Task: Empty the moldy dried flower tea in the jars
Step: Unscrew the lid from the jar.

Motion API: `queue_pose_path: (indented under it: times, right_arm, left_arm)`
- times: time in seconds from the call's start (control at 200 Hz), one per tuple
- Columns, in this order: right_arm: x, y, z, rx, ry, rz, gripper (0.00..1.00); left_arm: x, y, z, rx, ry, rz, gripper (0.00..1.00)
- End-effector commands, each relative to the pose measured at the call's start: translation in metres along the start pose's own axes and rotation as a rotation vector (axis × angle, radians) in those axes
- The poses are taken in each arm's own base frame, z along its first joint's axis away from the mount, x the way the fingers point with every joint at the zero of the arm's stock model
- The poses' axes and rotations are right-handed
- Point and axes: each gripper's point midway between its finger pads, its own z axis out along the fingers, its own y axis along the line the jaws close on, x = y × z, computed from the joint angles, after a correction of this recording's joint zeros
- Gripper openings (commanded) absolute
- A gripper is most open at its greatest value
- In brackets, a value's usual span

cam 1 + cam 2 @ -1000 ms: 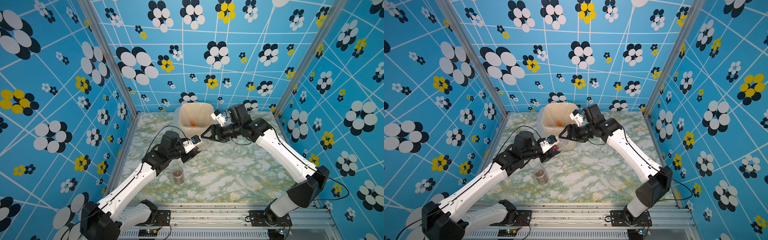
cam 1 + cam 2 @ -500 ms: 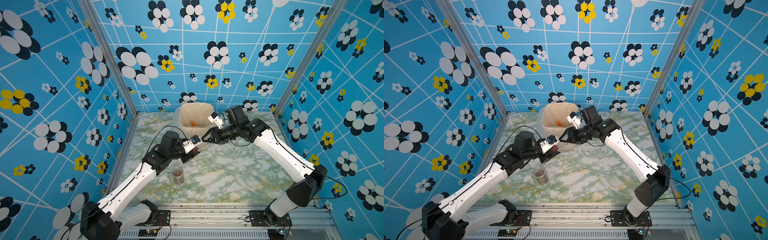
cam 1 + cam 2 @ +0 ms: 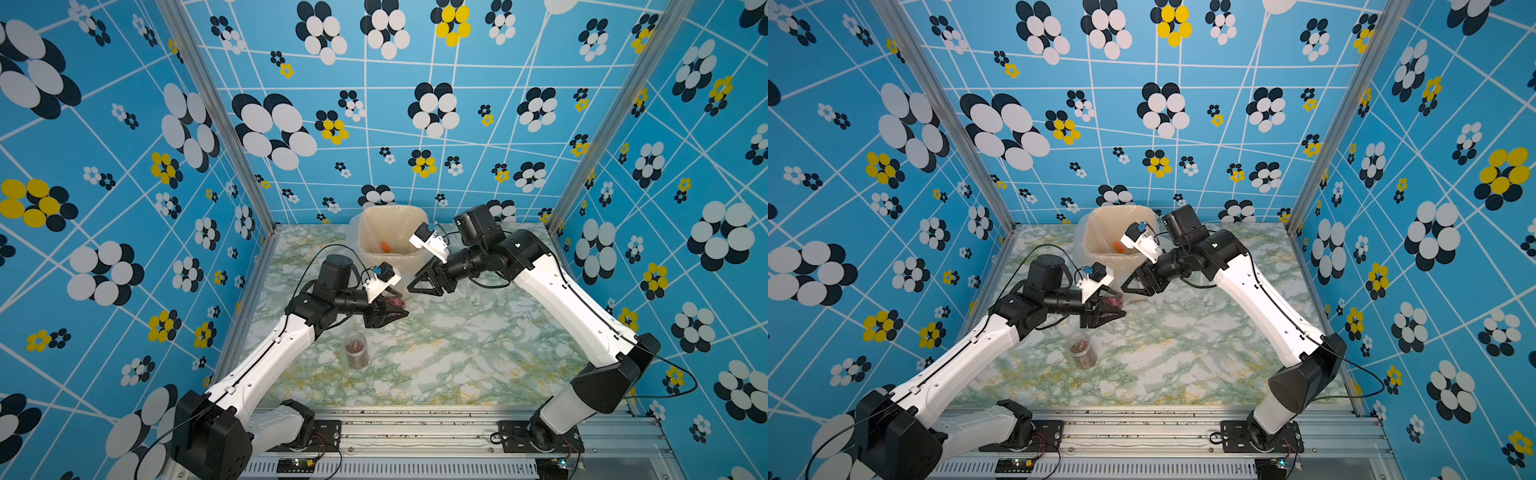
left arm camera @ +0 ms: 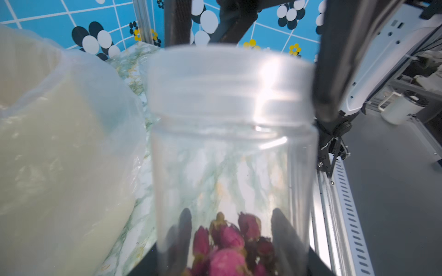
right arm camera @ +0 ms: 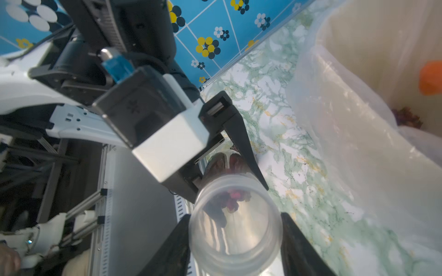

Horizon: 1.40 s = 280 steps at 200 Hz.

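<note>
My left gripper (image 4: 230,215) is shut on the lower body of a clear jar (image 4: 227,155), tilted toward the right arm. Pink and dark red dried flower tea (image 4: 227,246) lies at the jar's bottom. The right gripper (image 5: 235,229) is shut on this jar's clear round lid (image 5: 235,227), one black finger on each side. In both top views the two grippers (image 3: 386,309) (image 3: 419,286) meet just in front of the bin. A second jar (image 3: 356,351) with brownish tea stands upright on the table near the left arm.
A cream plastic-lined bin (image 3: 374,224) stands at the back of the marble table (image 3: 478,353), right behind the held jar. An orange piece (image 3: 385,247) and some dark crumbs (image 5: 406,117) lie inside it. Patterned blue walls enclose three sides.
The right gripper has moved slightly toward the held jar and its jaws have closed onto the lid. The left arm and its jar have shifted and turned.
</note>
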Motion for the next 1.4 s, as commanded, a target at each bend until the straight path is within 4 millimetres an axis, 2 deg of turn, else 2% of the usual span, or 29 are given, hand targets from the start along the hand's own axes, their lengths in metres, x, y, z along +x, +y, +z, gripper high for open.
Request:
queue_pose_path:
  times: [0.0, 0.11, 0.215, 0.31, 0.54, 0.89, 1.214, 1.394]
  right_arm:
    - [0.028, -0.016, 0.008, 0.035, 0.154, -0.214, 0.1]
    - [0.027, -0.019, 0.009, 0.021, 0.199, -0.279, 0.11]
    - [0.027, -0.025, 0.011, 0.027, 0.24, -0.321, 0.22]
    - [0.026, -0.03, 0.013, 0.034, 0.254, -0.339, 0.25]
    - [0.014, -0.021, 0.014, 0.001, 0.18, -0.335, 0.25]
    - [0.006, -0.023, 0.011, 0.046, 0.128, -0.27, 0.24]
    - [-0.003, -0.011, 0.006, -0.001, 0.089, -0.221, 0.21]
    - [-0.001, -0.008, 0.008, -0.032, 0.111, -0.171, 0.21]
  left_arm:
    - [-0.036, -0.027, -0.012, 0.186, -0.117, -0.009, 0.0]
    - [-0.04, -0.031, -0.014, 0.235, -0.135, -0.032, 0.0]
    - [-0.04, -0.032, -0.014, 0.255, -0.136, -0.047, 0.0]
    - [-0.038, -0.03, -0.012, 0.254, -0.133, -0.054, 0.0]
    - [-0.033, -0.016, -0.01, 0.148, -0.121, -0.02, 0.0]
    - [-0.024, -0.005, -0.009, 0.06, -0.093, 0.004, 0.0]
    - [-0.018, -0.009, -0.005, 0.034, -0.043, 0.05, 0.0]
    - [-0.016, -0.002, -0.006, -0.052, -0.026, 0.113, 0.0]
